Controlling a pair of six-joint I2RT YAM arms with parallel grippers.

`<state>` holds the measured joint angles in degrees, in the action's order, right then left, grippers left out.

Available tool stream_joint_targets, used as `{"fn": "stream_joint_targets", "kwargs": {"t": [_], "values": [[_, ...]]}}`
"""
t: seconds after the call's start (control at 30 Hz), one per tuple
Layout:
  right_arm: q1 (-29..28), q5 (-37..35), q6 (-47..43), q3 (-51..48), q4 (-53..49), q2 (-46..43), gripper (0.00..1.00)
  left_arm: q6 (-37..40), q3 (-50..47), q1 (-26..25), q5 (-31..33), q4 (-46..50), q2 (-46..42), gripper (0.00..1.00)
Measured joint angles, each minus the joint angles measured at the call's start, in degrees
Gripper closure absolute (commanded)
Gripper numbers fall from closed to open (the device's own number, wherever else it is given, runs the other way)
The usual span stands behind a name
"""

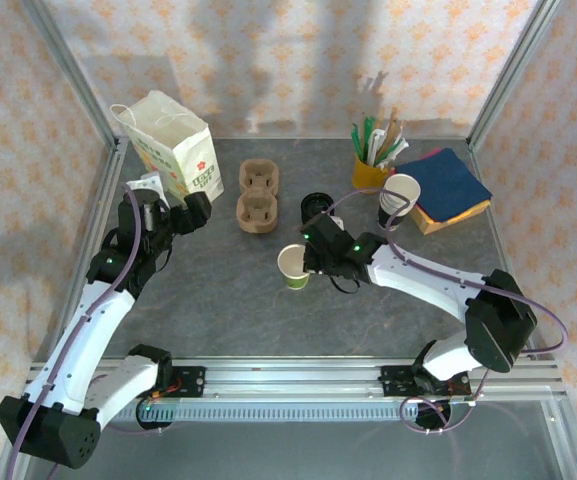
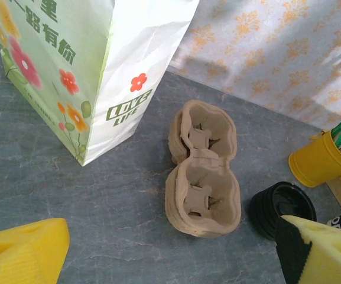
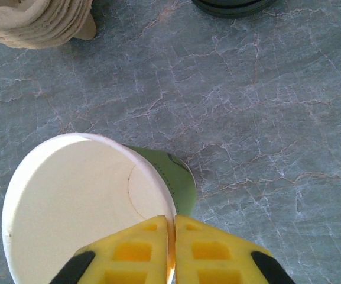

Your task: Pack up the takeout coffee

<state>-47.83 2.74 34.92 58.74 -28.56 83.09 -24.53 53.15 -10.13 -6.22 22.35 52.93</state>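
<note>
Right claw (image 3: 171, 251) is pinched shut on the cup (image 3: 81, 207) at its rim, mid-table near the carrier (image 1: 257, 197); left claw (image 1: 194, 212) hangs wide open, empty. I judge the cup light, thin-walled, easily crushed, lidless: better gripped gently around the wall.

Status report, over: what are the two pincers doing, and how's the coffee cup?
Left pincer open, near the paper bag. Right pincer shut on the paper cup rim; cup upright, lidless. Black lid apart, beside the cup carrier.
</note>
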Motion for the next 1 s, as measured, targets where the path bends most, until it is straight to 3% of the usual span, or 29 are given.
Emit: {"fn": "stream_joint_targets", "kwargs": {"t": [0.33, 0.53, 0.67, 1.0], "values": [[0.0, 0.6, -0.7, 0.3, -0.6, 0.0, 0.63, 0.6, 3.0, 0.0, 0.2, 0.7, 0.0, 0.08], [0.0, -1.2, -3.3, 10.5, -6.4, 0.0, 0.51, 0.6, 3.1, 0.0, 0.2, 1.3, -0.1, 0.07], [1.7, -3.4, -5.0, 15.2, -7.6, -0.7, 0.49, 0.6, 3.1, 0.0, 0.2, 1.4, -0.5, 0.07], [14.2, -5.1, -7.1, 19.5, -7.2, 4.8, 0.47, 0.6, 3.1, 0.0, 0.2, 1.4, -1.0, 0.07]]}}
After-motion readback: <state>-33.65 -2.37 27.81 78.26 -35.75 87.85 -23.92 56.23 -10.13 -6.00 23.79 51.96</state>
